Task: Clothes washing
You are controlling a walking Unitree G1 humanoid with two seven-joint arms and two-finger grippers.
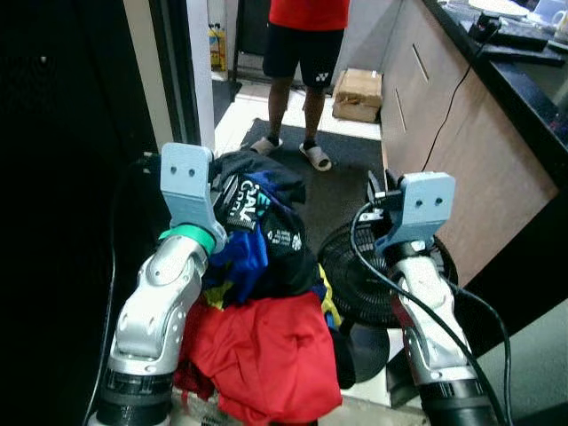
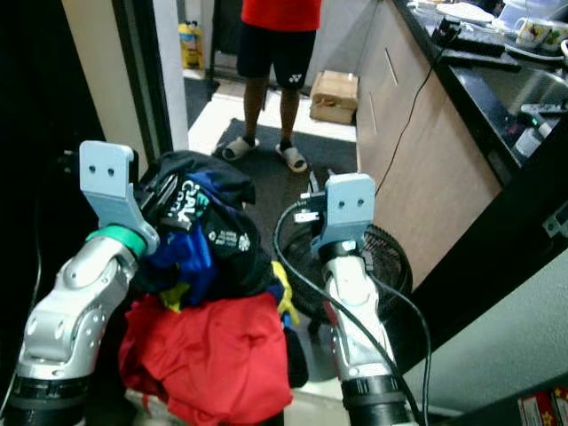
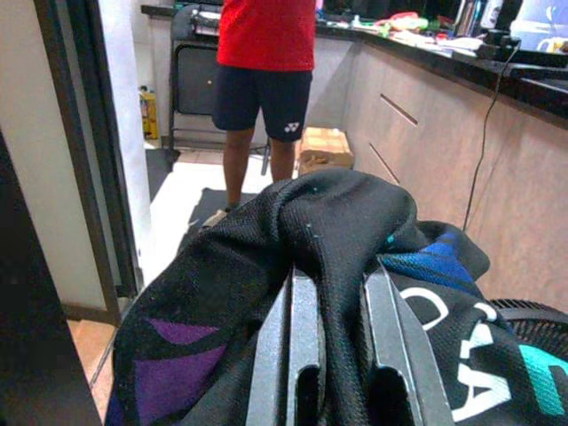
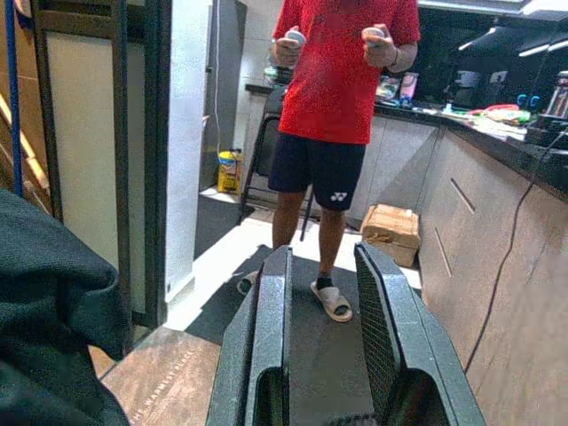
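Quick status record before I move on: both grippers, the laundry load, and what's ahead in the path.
left gripper: shut on black shirt, fabric pinched between its fingers
right gripper: open, holding nothing, level with the bundle's right side
clothes bundle: black shirt on top, blue garment in the middle, red garment hanging lowest
fan: on the floor by the right arm
person: standing ahead on the dark mat
box: on the floor by the counter

The right gripper's [image 4: 333,355] two long black fingers stand parted, empty, toward a person in red shirt [image 4: 342,80]; a brown cardboard box [image 4: 391,232] sits beside that person's feet.
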